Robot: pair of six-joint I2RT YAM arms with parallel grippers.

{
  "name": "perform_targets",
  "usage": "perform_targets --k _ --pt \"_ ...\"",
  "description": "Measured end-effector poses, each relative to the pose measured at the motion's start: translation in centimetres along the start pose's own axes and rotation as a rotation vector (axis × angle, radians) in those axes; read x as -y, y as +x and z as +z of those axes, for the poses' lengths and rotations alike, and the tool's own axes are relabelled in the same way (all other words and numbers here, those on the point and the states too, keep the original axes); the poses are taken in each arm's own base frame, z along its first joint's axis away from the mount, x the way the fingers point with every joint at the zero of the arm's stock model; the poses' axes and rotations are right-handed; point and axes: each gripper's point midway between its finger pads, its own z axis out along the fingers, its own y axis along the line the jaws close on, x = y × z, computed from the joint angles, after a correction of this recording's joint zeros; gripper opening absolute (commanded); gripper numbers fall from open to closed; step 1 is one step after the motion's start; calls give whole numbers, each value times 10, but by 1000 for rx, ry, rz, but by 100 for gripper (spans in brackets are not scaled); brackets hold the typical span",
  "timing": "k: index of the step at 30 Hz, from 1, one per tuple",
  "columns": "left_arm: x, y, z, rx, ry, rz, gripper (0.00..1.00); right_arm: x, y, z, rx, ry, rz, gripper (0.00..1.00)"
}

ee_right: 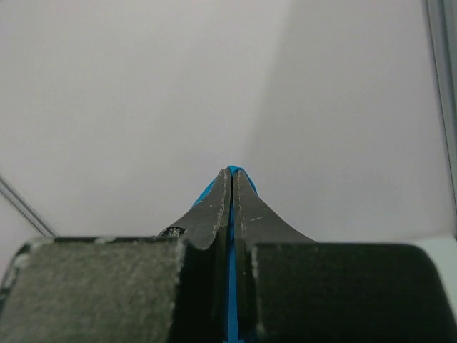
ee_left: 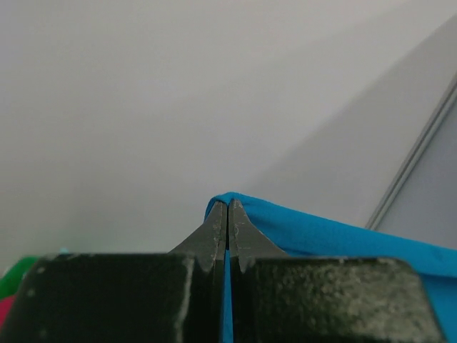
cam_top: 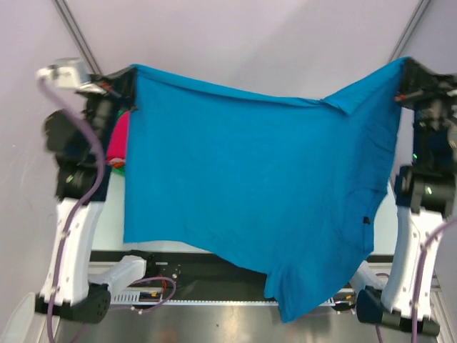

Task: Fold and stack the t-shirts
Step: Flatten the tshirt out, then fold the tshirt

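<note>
Hanging spread out between the two arms, the blue t-shirt point(cam_top: 250, 193) is held up above the table point(cam_top: 114, 214) by its two upper corners and fills most of the top view. Its upper edge sags in a shallow curve, with a small fold of cloth turned over toward the right. The left side edge drops nearly straight. The bottom edge runs lower toward the right, where the lowest flap hangs past the dark rail point(cam_top: 200, 261) at the near edge of the table.

The left claw point(ee_left: 228, 204) is clamped on the shirt's upper left corner. In its wrist view the two fingers press together with a thin line of blue cloth between them, and a blue fold wraps over the tips and trails off to the right. The right claw point(ee_right: 230, 171) is clamped on the upper right corner the same way, with a sliver of blue between its fingers and just over the tips.

Beside the shirt's left edge, below the left claw, part of a magenta t-shirt point(cam_top: 118, 139) shows, with a bit of a green thing point(cam_top: 118, 169) just under it. Both are mostly hidden. A plain pale wall point(cam_top: 250, 43) stands behind, and purple cables point(cam_top: 71, 214) run along the arms.
</note>
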Motion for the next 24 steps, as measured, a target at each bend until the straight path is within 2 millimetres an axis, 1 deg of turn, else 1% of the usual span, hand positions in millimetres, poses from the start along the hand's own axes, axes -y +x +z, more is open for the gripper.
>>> perform_targets --k 1,3,5,6,7,8,9,14,15,17,19,21,22,23,24 --pt "-9 26 12 -46 -17 -1 1 16 24 11 -47 27 6 0" --pt "-23 72 30 -118 -39 -6 0 42 68 24 -129 71 17 0" --pt "-42 138 49 -222 -67 -12 0 73 123 38 -233 121 29 0" --pt "-51 172 58 -269 -78 -15 0 86 151 41 -281 144 31 0" --pt "-60 203 64 -316 -87 -18 0 97 173 42 -320 159 29 0" --pt "-68 237 71 -366 -93 -20 0 111 202 45 -368 177 26 0" --pt "-77 271 77 -417 -96 -22 0 120 221 47 -398 185 20 0" --pt "-122 440 92 -646 -112 -65 0 171 336 60 -551 215 -13 0" --pt "-131 470 94 -685 -112 -79 0 180 354 61 -574 218 -16 0" --pt "-147 520 96 -743 -119 -105 0 202 399 57 -645 241 -19 0" --pt "-160 564 92 -798 -126 -140 0 224 438 48 -716 271 -25 0" --pt "-167 588 92 -834 -126 -167 0 238 464 42 -765 294 -24 0" --pt "-171 594 95 -839 -127 -177 0 243 473 39 -783 303 -23 0" --pt "-172 596 97 -839 -127 -185 0 247 479 35 -801 312 -22 0" --pt "-173 595 99 -839 -125 -191 0 248 481 34 -809 316 -22 0"
